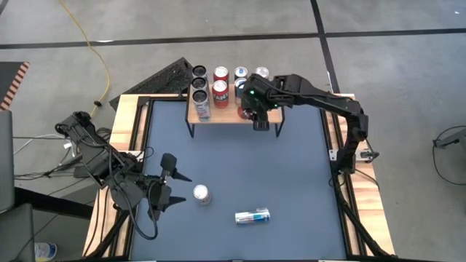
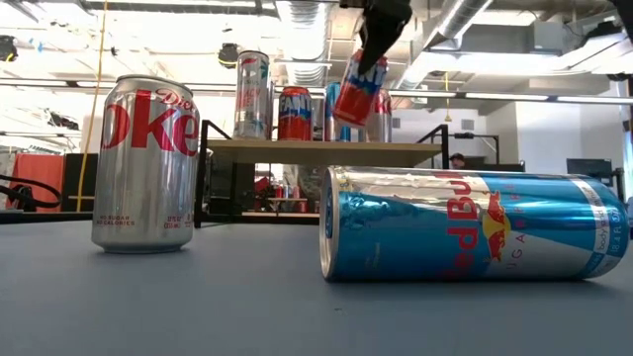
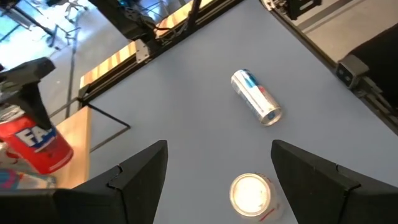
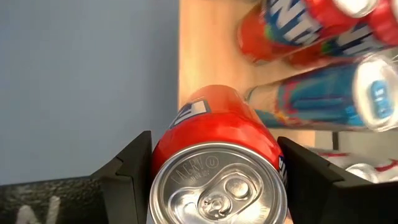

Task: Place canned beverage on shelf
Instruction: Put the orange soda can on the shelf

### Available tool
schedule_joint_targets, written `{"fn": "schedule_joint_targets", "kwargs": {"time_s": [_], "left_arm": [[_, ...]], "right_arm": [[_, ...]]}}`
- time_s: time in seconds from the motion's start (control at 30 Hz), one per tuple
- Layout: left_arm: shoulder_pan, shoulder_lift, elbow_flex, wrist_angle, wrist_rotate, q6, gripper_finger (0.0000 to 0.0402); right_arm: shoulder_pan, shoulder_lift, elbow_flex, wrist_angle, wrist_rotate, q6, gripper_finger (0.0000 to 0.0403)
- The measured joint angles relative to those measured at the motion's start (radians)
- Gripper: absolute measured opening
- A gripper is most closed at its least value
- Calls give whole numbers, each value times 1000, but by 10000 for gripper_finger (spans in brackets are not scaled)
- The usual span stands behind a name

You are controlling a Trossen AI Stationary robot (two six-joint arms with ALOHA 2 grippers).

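red can (image 4: 217, 134), clamped in right hand (image 4: 214, 168)

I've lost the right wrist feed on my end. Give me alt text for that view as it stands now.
The right gripper holds a red can between its dark fingers, silver pull-tab top facing the camera, over the near edge of the light-wood shelf. Beyond it on the shelf are a red Fanta can and a slim blue can.

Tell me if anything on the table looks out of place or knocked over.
The Red Bull can lies on its side on the table, while the Diet Coke can near it stands upright. Over the shelf, the red can in the right tool hangs tilted, not yet set down.
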State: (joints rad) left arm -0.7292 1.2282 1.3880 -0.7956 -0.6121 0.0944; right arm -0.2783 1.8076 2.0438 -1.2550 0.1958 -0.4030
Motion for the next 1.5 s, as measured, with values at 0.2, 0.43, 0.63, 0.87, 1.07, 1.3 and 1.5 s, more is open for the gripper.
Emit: {"fn": "schedule_joint_targets", "kwargs": {"time_s": [0.2, 0.43, 0.63, 0.87, 1.07, 1.3, 1.5], "left_arm": [[1, 0, 0, 0, -33, 8, 275], [5, 0, 0, 0, -36, 19, 275], [29, 0, 0, 2, -35, 17, 275], [50, -5, 0, 62, 6, 35, 275], [60, -25, 0, 69, 5, 28, 275], [60, -28, 0, 68, 12, 28, 275], [60, -28, 0, 67, 11, 43, 275]], "right_arm": [[-36, -4, -1, 0, -47, -25, 250], [-52, 13, -1, -20, -64, -40, 250], [-52, 47, 2, -24, -46, -63, 250], [-57, 59, 6, -22, -38, -79, 253], [-61, 61, 6, -24, -40, -97, 254], [-65, 61, 6, -23, -40, -103, 255], [-65, 61, 6, -21, -48, -118, 255]]}}
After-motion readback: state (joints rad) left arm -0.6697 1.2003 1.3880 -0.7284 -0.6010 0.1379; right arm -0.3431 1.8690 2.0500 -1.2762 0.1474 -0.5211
